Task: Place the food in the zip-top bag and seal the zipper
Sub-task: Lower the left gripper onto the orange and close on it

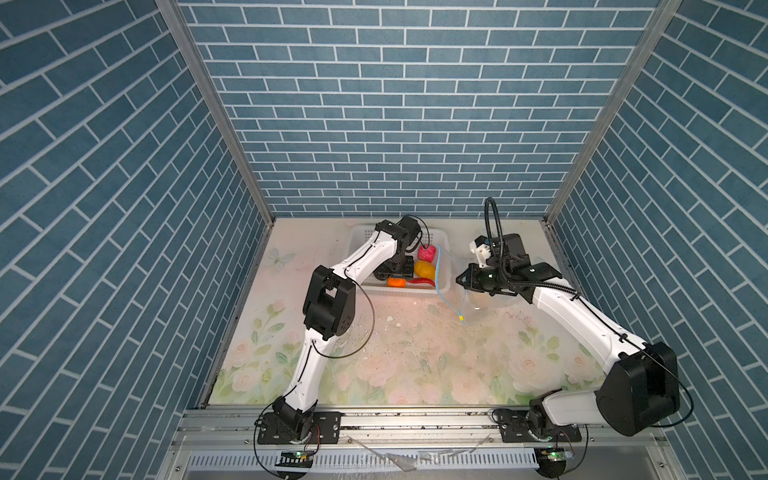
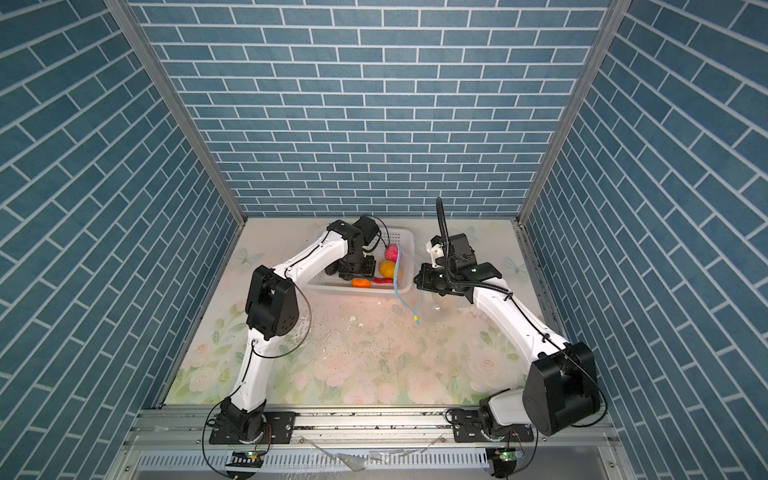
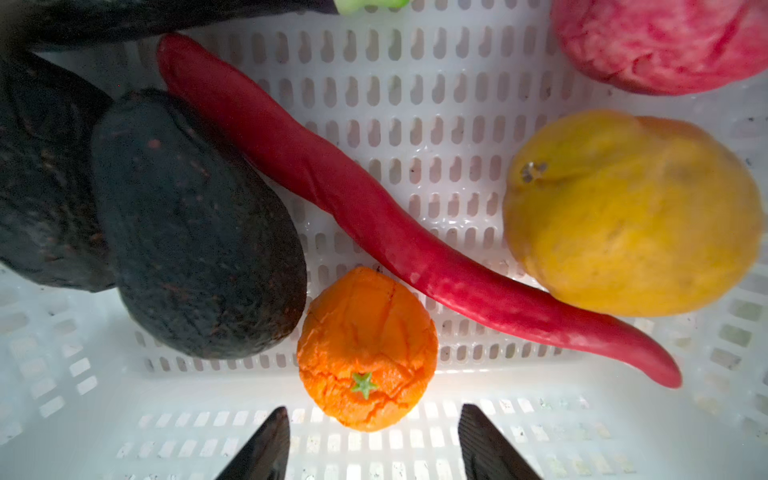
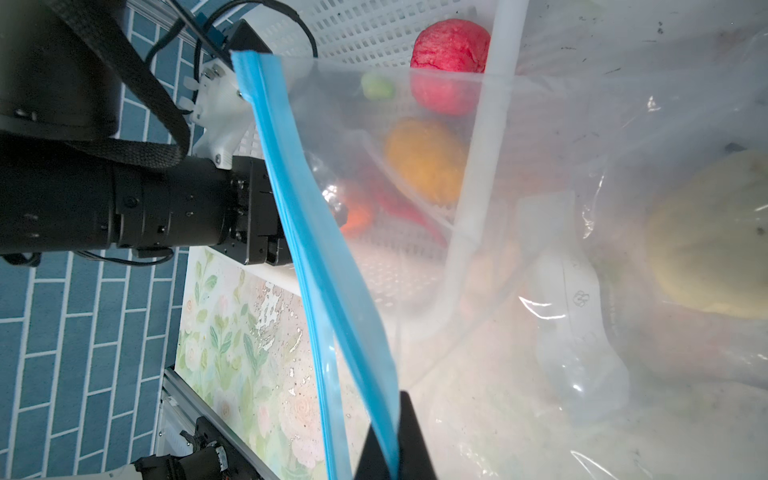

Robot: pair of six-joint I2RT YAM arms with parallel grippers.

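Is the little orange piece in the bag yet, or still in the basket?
Still in the basket: the orange piece lies on the perforated floor of the white basket, before the open left gripper.

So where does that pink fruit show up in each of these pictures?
In a top view: the pink fruit sits in the white basket, behind the yellow fruit.
In a top view: the pink fruit, same spot.
Left wrist view: pink fruit at the picture's edge, partly cut off.
Right wrist view: pink fruit half veiled by the clear bag.
Shared landmark: the yellow fruit beside it.
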